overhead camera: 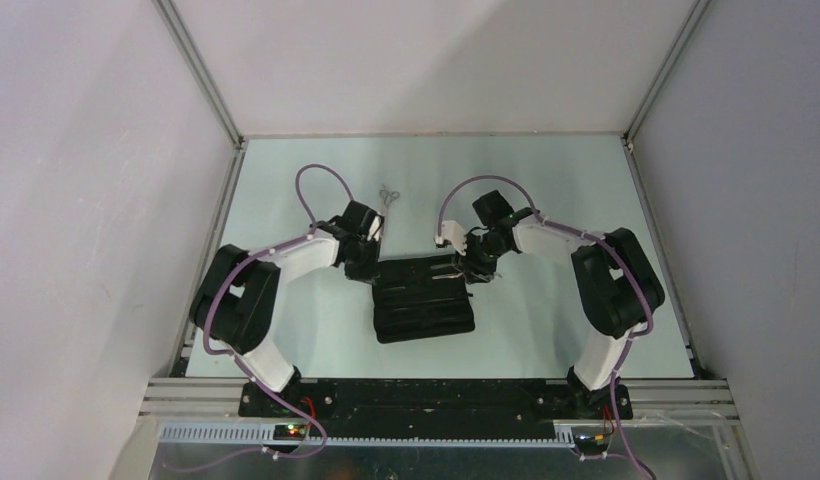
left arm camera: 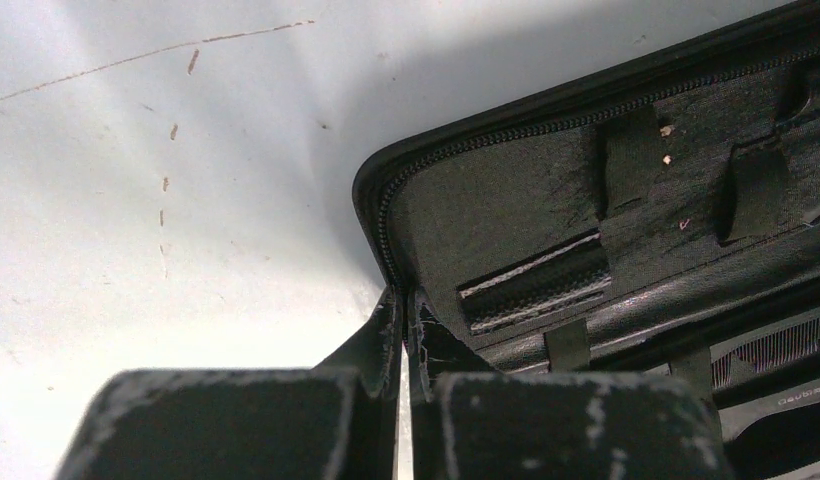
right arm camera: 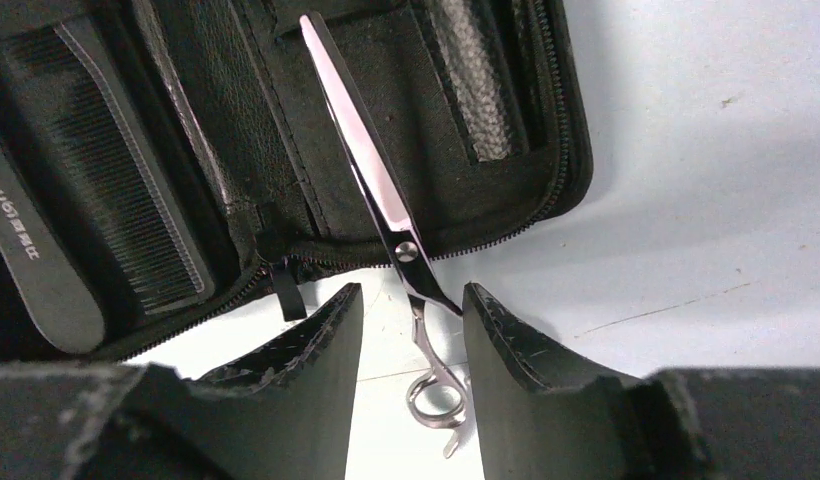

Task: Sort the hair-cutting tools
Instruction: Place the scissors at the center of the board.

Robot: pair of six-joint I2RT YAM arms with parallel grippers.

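A black pouch [overhead camera: 426, 300] lies open mid-table. My left gripper [left arm camera: 407, 300] is shut, pinching the pouch's zipper rim [left arm camera: 386, 215] at its left corner. One pair of silver scissors [right arm camera: 371, 170] rests with its blade on the pouch's lining and its finger ring [right arm camera: 434, 398] on the table. My right gripper [right arm camera: 411, 292] is open and straddles that handle without clamping it. A black comb [right arm camera: 116, 200] sits in the pouch's other half. A second pair of scissors [overhead camera: 388, 198] lies on the table behind the left arm.
The pouch lining has elastic loops [left arm camera: 756, 185] and a mesh pocket [left arm camera: 536, 285]. A black lettered strip [right arm camera: 36, 265] lies beside the comb. Metal rails [overhead camera: 211, 255] and grey walls close in the white table [overhead camera: 546, 190].
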